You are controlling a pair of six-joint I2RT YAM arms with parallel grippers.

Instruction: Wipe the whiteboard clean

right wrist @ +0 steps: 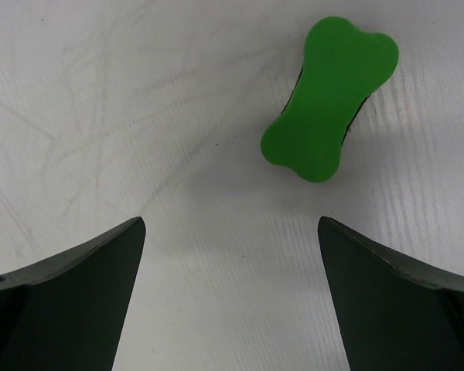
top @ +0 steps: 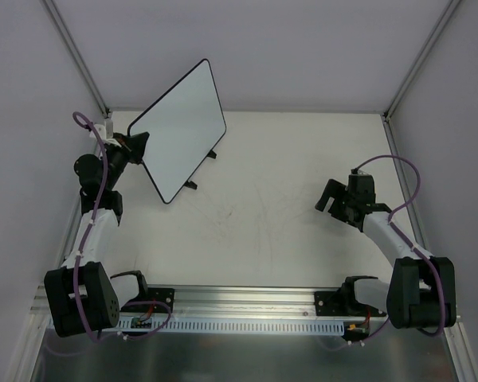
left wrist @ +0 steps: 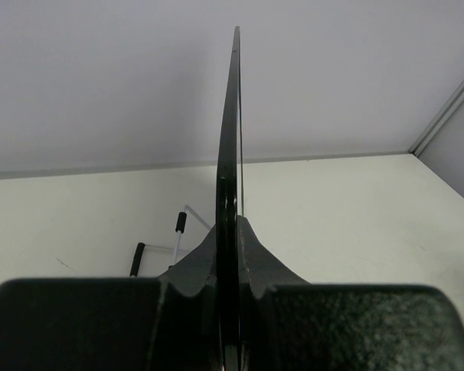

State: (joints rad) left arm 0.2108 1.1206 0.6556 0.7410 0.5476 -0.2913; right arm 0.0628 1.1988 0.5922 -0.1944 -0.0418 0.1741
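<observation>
- Top view: the left gripper (top: 140,147) is clamped on the left rim of the board (top: 179,127). It holds the board raised and tilted over the far left corner of the table (top: 263,239). I judge this hold is meant to present the face for wiping. I see no writing on the face turned to this camera. The right gripper (top: 328,205) stands wide open and empty near the right edge, well apart from the board.
- Left wrist view: the board runs edge-on straight up between the closed left fingers (left wrist: 272,272), which both touch it. Its feet (left wrist: 181,222) show to the left, beyond the fingers.
- Right wrist view: the right fingers (right wrist: 77,294) are spread and hold nothing. A green eraser (right wrist: 330,100) lies flat on the table ahead of them, toward the right finger and not between them. I judge the gripper is poised to collect it. The board is not in this view.
</observation>
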